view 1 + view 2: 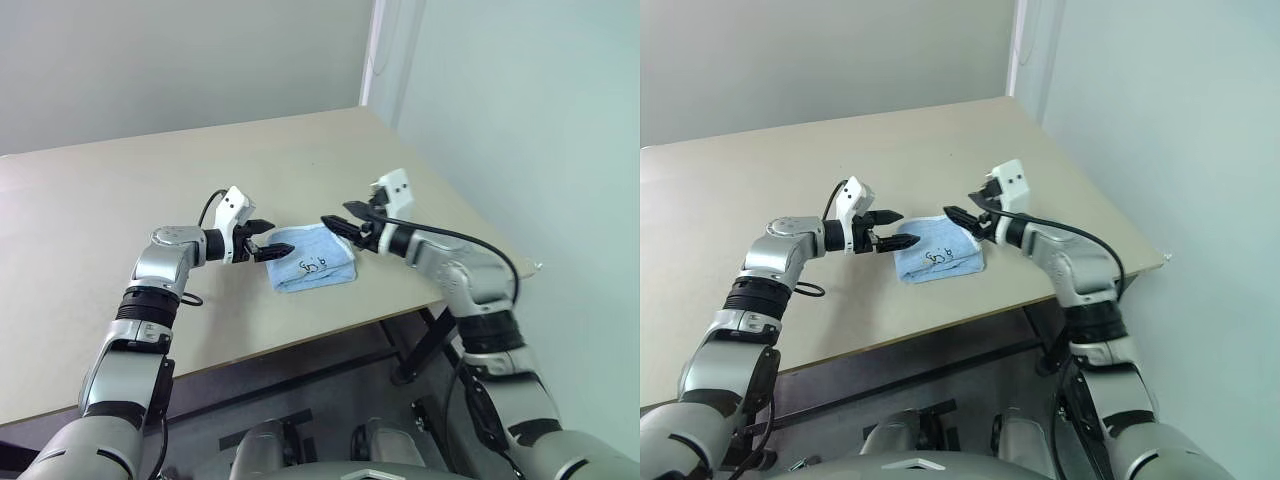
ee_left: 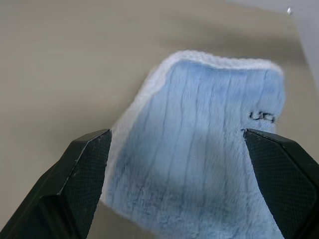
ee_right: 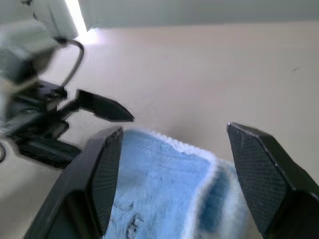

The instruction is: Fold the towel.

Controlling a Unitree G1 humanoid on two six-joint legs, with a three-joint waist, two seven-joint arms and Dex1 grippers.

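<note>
While both grippers hover at the folded towel (image 1: 312, 259), neither holds it. The left gripper (image 1: 266, 240) has its two black fingers spread wide, tips just at the towel's left edge; its wrist view shows the cloth between and beyond those fingers (image 2: 82, 174), with clear gaps on either side. The right gripper (image 1: 340, 218) is also spread, empty, poised just above the towel's far right corner.

The towel lies as a small light blue bundle on the beige table (image 1: 120, 200), near the front edge. From the head camera, a dark embroidered mark shows on its top face, though what it depicts is too small to read. The left wrist view cuts that mark off partly behind a finger, but shows the whitish stitched edging along the fold. The right wrist view adds a doubled layer at one side and the left gripper's fingertips opposite.
</note>
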